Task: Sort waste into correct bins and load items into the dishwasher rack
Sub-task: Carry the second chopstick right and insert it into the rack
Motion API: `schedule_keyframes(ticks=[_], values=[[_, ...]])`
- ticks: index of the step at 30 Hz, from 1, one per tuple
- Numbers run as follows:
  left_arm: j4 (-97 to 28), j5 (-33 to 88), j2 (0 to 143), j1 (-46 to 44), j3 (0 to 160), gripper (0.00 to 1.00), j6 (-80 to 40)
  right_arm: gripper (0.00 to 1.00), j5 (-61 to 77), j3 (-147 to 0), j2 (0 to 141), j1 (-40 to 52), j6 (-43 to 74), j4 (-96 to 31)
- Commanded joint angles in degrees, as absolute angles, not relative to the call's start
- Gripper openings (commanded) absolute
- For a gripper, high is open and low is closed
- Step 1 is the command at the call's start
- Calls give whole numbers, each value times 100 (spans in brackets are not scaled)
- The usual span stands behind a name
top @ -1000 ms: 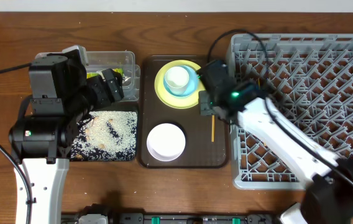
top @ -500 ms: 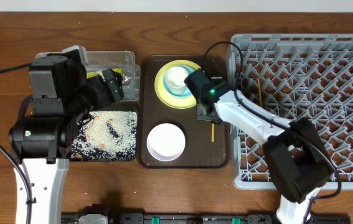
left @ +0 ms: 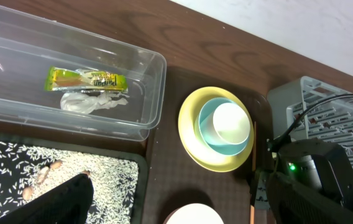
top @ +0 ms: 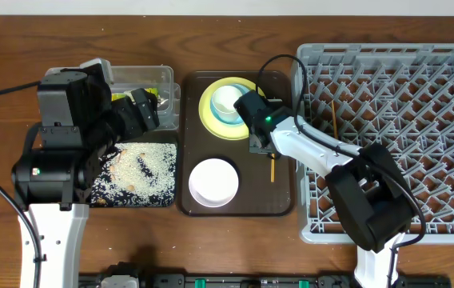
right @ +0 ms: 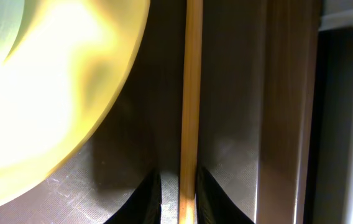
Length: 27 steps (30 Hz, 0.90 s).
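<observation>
My right gripper [top: 262, 142] is low over the brown serving tray [top: 281, 200], its open jaws straddling a wooden chopstick [right: 189, 93] that lies on the tray; the right finger [right: 217, 199] touches it, and the left one stands a little off. A second chopstick [top: 332, 116] stands in the grey dishwasher rack [top: 403, 160]. A white cup [top: 228, 99] sits in a light blue bowl [left: 210, 138] on the yellow plate [top: 209, 120]. A white bowl [top: 213, 182] is in front. My left gripper [top: 141, 110] is open and empty above the bins.
The clear tub [left: 155, 74] holds the green-yellow wrapper [left: 86, 79] and the crumpled tissue [left: 92, 102]. The black tray [top: 173, 192] in front of it is covered in rice grains [top: 143, 164]. The rack's near wall [right: 344, 93] runs just right of the chopstick.
My right gripper has come almost straight down over the chopstick on the brown tray. The left arm has not moved.
</observation>
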<state>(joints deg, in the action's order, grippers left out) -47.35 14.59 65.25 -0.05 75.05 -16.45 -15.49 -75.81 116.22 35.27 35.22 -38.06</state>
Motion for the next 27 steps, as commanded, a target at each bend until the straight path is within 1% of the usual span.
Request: schedule_keyframes(ticks=[1, 3, 6, 10, 12, 13, 16, 21, 27], values=[[-4733, 1385, 6558, 21, 7555, 92, -1590, 18, -1653, -7590, 11843, 3555, 3599, -3837], [-4733, 1385, 6558, 21, 7555, 92, -1590, 17, -1653, -7592, 11843, 3555, 3599, -3841], [-4733, 1385, 6558, 21, 7555, 92, -1590, 11, -1649, -7592, 11843, 3555, 3599, -3879], [-4733, 1385, 6558, 21, 7555, 92, -1590, 9, -1651, -7592, 11841, 3555, 3597, -3966], [-4733, 1385, 6558, 21, 7555, 92, -1590, 2, -1649, -7592, 11841, 3555, 3597, -3964], [-4733, 1385, 6558, 21, 7555, 92, -1590, 1, -1649, -7592, 11841, 3555, 3597, -3962], [-4733, 1385, 6558, 21, 7555, 92, -1590, 1, -1653, -7620, 11839, 3553, 3588, -3962], [-4733, 1385, 6558, 21, 7555, 92, -1590, 1, -1651, -7896, 11699, 3503, 2991, -4082], [-4733, 1385, 6558, 21, 7555, 92, -1590, 1, -1653, -8289, 11159, 3479, 2947, -4508]])
